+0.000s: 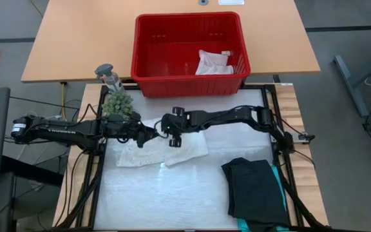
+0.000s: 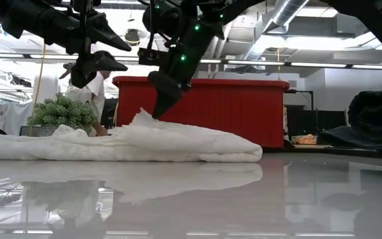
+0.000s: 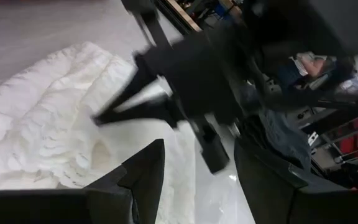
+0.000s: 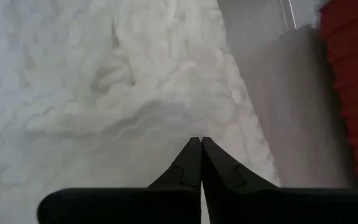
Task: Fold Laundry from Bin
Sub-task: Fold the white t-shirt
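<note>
Step in hand, as judged: folding the white lacy top (image 1: 163, 149), which lies spread on the glossy white worktop (image 1: 172, 200) in front of the bin (image 1: 148, 72).

Right gripper (image 4: 196, 163): fingers pressed together, tips down at the cloth. The low view shows a small peak of fabric raised under them, so a pinch on the top's edge seems likely, though the wrist view shows no cloth clearly between the tips.

Left gripper (image 2: 115, 56): fingers parted, empty, hovering above the left part of the top, close to the right gripper.

Next move probably calls for a lift and carry of the pinched edge across the garment, with the left fingers taking a second hold so the fold stays even.

Materials: top is soft, puckered, scalloped lace, thick and limp. Bin is rigid red plastic with slotted walls; a small white cloth (image 1: 212, 63) lies inside. Black garment (image 1: 256, 187) sits folded at the worktop's right, teal edge (image 1: 277, 180) showing beside it.
</note>
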`<state>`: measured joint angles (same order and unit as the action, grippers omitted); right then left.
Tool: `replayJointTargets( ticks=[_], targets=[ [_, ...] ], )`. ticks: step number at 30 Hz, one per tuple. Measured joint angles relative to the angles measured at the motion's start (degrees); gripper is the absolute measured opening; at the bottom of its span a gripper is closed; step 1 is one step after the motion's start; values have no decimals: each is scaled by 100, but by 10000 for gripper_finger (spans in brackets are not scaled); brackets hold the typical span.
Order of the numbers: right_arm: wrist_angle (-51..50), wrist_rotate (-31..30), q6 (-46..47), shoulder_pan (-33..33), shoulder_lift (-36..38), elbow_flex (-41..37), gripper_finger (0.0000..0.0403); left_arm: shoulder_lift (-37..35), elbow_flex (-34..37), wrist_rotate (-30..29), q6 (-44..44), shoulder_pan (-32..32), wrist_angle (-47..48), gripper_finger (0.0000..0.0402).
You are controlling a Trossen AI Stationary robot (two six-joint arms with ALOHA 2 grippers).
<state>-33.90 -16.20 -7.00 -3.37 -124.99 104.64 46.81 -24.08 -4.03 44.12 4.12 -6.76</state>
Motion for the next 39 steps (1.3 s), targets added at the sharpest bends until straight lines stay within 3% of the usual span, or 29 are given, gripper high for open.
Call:
replayJointTargets(
  ticks=[5,11,14,16,23,27,39],
  targets=[
    [236,178,40,-208,0,0,24,0,0,29,-6,-1,0,183],
    [89,-304,-185,-329,285,310,24,0,0,215,4,0,-4,183],
    [-258,602,-279,-414,593,588,34,0,0,221,2,0,-14,183],
    [-459,1181,-476,-426,641,621,56,0,0,198,-6,-2,-18,183],
    [-680,2164,-929,-508,388,560,185,0,-2,183,-37,-2,-22,183],
    [-506,2223,-935,-565,134,557,234,0,-2,178,-38,0,15,183],
    [-252,2242,-1028,-675,-369,559,198,0,-4,48,-6,0,131,183]
  ],
)
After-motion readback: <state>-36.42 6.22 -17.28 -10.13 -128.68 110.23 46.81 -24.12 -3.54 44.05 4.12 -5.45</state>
